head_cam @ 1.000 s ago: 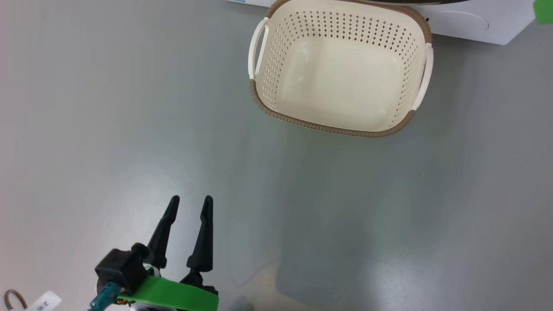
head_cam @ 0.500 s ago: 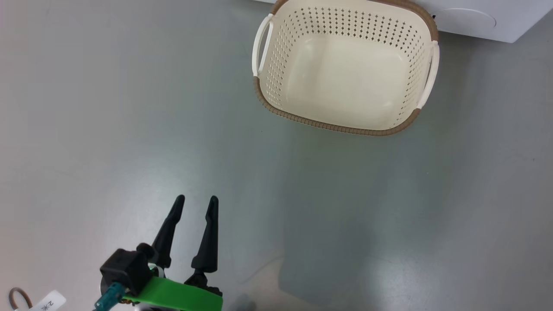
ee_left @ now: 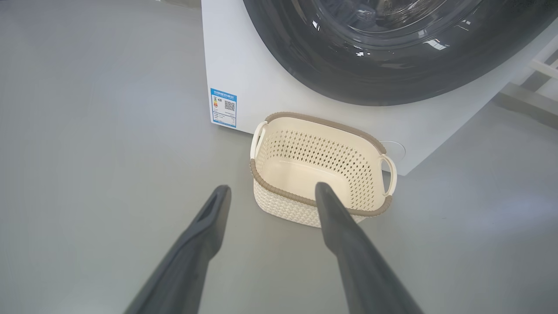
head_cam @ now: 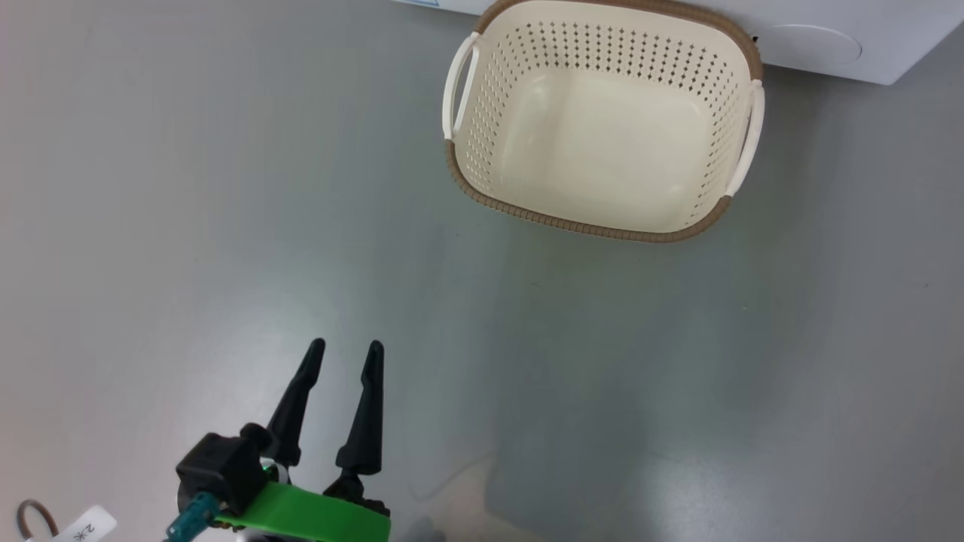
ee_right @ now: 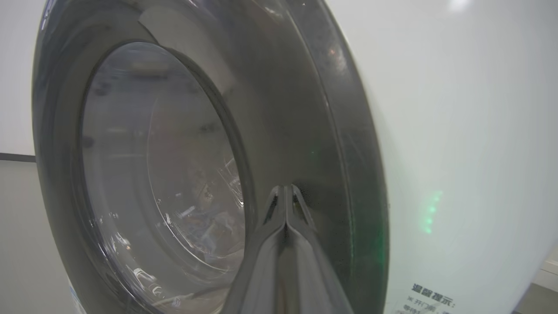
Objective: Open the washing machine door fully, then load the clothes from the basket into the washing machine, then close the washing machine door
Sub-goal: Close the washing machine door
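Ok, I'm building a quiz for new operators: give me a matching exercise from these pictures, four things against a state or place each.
1 basket
2 left tool
3 right tool
4 blue label

a shut, pointing at the door's dark rim
b empty, on the floor
c stuck on the washing machine's white front
d open, over the floor

Pairs: 1-b, 2-d, 3-a, 4-c

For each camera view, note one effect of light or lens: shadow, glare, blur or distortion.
Head view: a broad soft shadow darkens the floor this side of the basket. Left wrist view: white highlights glint on the glossy washing machine door; the left gripper looms large and soft-edged. Right wrist view: smeared reflections cover the door glass, and green light spots the white washing machine.
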`<state>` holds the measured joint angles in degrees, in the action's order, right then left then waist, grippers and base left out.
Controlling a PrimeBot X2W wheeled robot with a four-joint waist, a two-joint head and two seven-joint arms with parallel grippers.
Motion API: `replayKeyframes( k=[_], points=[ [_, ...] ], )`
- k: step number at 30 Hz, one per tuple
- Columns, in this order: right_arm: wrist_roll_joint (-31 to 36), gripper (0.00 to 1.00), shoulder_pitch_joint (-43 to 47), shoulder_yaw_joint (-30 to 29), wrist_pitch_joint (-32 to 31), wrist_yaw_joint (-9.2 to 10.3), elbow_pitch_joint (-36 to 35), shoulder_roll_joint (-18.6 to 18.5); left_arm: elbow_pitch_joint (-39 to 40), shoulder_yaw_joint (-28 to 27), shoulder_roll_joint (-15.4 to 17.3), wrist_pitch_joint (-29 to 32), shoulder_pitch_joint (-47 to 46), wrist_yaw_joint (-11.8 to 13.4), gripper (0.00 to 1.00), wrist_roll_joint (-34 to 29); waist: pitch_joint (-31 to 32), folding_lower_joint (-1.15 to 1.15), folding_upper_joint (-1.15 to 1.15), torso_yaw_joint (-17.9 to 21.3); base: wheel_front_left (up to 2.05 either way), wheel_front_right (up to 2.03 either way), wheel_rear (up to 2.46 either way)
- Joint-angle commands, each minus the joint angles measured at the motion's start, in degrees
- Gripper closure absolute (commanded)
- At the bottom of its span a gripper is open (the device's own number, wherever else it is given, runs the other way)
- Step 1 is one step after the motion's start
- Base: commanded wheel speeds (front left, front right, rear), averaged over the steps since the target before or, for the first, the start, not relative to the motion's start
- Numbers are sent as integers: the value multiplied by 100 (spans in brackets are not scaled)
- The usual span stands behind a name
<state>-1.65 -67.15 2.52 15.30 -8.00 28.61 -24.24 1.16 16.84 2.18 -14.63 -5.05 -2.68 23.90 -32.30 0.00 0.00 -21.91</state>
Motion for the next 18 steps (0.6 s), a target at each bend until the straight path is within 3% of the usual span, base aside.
replayKeyframes(
  k=[1, 8, 9, 11, 13, 18],
  points=[
    [-9, 100, -156, -87, -30, 52, -166, -28, 136, -187, 70, -37, -78, 49, 0, 31, 22, 0, 0, 20, 0, 0, 0],
    [-447, 100, 606, -109, -30, 52, -959, 110, 206, -300, 70, -37, -143, 99, 0, 123, 340, 0, 0, 170, 0, 0, 0],
    [-506, 65, 763, -92, -30, 52, -1099, 140, 210, -322, 70, -37, -143, 106, 0, 123, 396, 0, 0, 208, 0, 0, 0],
    [-605, 38, 1128, -25, -30, 52, -1386, 195, 210, -385, 70, -37, -128, 128, 0, 134, 530, 0, 0, 298, 0, 0, 0],
    [-681, 0, 1484, 23, -30, 52, -1631, 235, 204, -438, 70, -37, -105, 132, 0, 122, 676, 0, 0, 400, 0, 0, 0],
    [-951, 0, 2353, 123, -30, 52, -2214, 442, 177, -637, 70, -37, -20, 151, 0, 81, 1098, 0, 0, 710, 0, 0, 0]
  ],
)
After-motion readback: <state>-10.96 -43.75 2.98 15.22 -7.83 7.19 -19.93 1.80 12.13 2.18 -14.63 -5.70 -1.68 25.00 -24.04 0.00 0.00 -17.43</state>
